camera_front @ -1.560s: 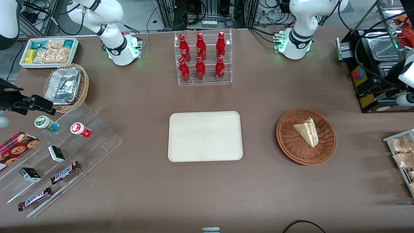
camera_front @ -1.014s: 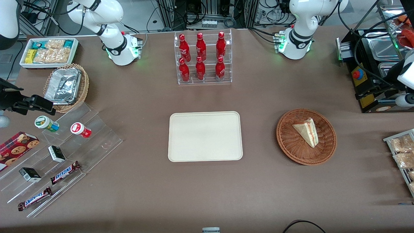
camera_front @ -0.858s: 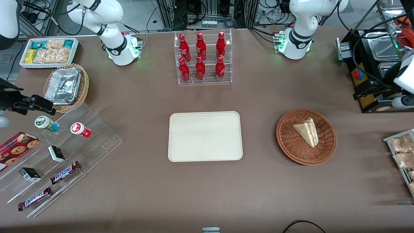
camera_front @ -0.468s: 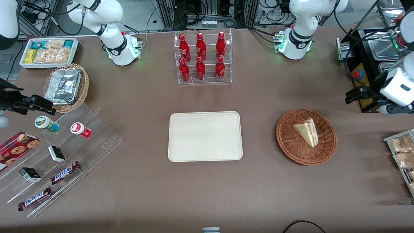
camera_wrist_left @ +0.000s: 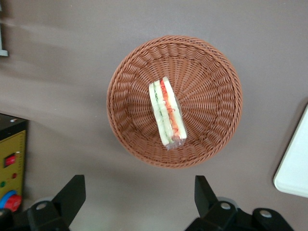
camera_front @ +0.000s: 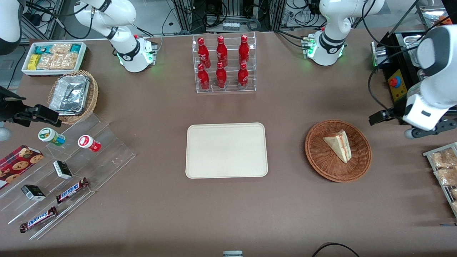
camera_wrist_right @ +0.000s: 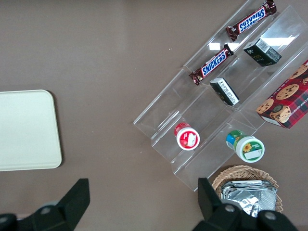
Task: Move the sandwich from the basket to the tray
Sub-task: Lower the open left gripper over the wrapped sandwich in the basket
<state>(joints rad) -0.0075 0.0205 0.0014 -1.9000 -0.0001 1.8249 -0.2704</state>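
With its fingers spread wide and nothing held, the left arm's gripper point(camera_wrist_left: 137, 199) is seen above the table beside the round reddish-brown wicker basket point(camera_wrist_left: 214, 86), so the pale triangular wedge sandwich point(camera_wrist_left: 167, 112) lying inside could be squashed or tipped if approached off-centre.

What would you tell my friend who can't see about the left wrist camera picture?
A wedge sandwich lies in a round reddish-brown wicker basket on a brown table. The open tool hangs above the table beside the basket, touching nothing, and a corner of the cream tray shows.
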